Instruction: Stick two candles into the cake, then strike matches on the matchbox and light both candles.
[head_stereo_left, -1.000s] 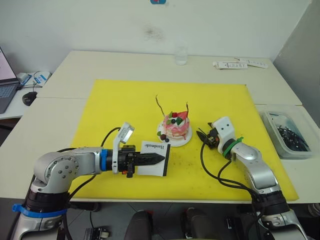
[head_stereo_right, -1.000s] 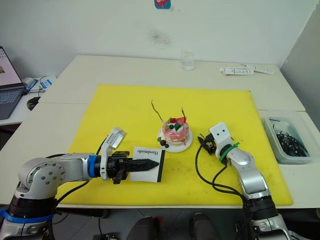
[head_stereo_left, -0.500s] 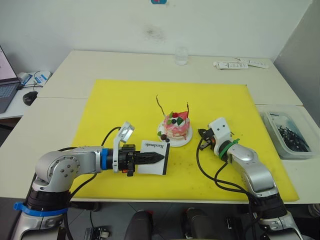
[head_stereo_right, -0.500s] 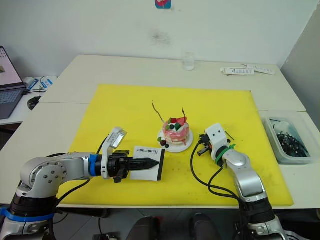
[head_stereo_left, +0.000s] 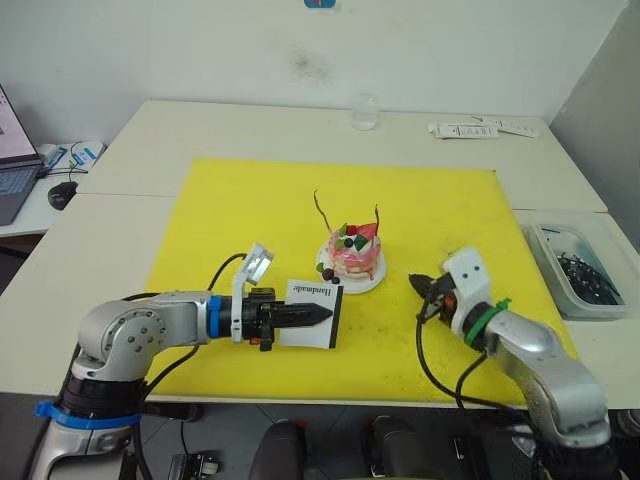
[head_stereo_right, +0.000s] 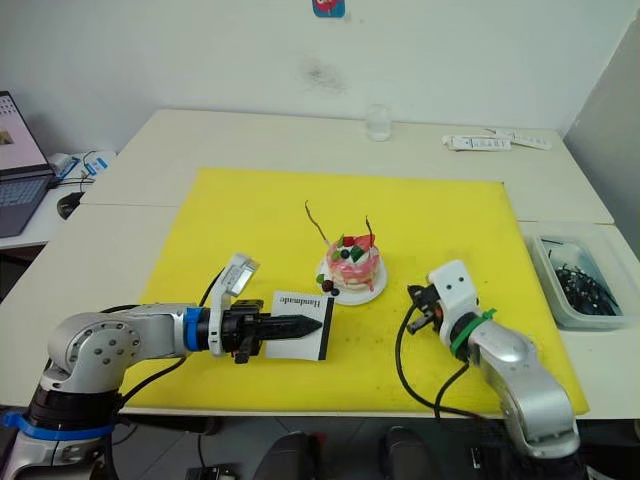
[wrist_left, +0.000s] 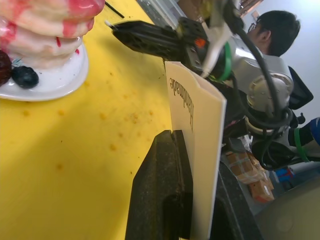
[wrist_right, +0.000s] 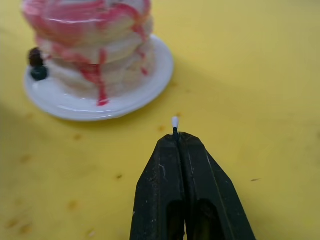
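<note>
Left gripper (head_stereo_left: 318, 316) clamps the matchbox (head_stereo_left: 310, 314) on edge beside the cake (head_stereo_left: 352, 256); both candles (head_stereo_left: 321, 208) stand planted. Right wrist view: right gripper (wrist_right: 176, 137) pinches a match (wrist_right: 175, 123) near its tip (thin, probably snaps easily; better held lower).

Cake (head_stereo_left: 352, 253) on white plate, two candles (head_stereo_left: 323, 209) upright in it; matchbox (head_stereo_left: 311, 314) held on edge; white-tipped match (wrist_right: 175, 123) pinched
</note>
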